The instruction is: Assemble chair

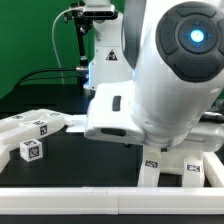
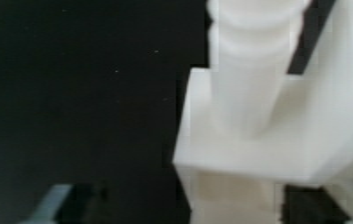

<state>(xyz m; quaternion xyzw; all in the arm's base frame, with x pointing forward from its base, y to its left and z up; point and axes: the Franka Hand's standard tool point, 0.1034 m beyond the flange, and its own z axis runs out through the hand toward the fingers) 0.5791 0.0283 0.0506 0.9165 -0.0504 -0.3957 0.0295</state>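
The robot arm (image 1: pixel 165 80) is the biggest thing in the exterior view. Its white body fills the middle and the exterior view's right, and it hides the gripper there. Under it lies the black table (image 1: pixel 85 170), with a white rail (image 1: pixel 70 205) along the near edge and a green wall (image 1: pixel 30 50) behind.

The chair is not yet one piece: its white parts lie on the table in two groups, well apart. On the exterior view's left lies a flat panel (image 1: pixel 40 124) with square tags. A small block (image 1: pixel 32 151) with two tags stands just beside it, nearer to the camera. On the exterior view's right, below the arm, stand more tagged parts (image 1: pixel 193 172), partly covered by the arm.

The wrist view shows a stepped part (image 2: pixel 244 120), white against the black table, wide at one end and narrower at the other. The gripper (image 2: pixel 194 205) has its jaws apart, not clamped on anything. The stepped part stands between the fingers (image 2: pixel 57 205). One finger is clearly apart from it, with bare table in the gap. On the other side the picture is too blurred to tell whether the finger touches the part.
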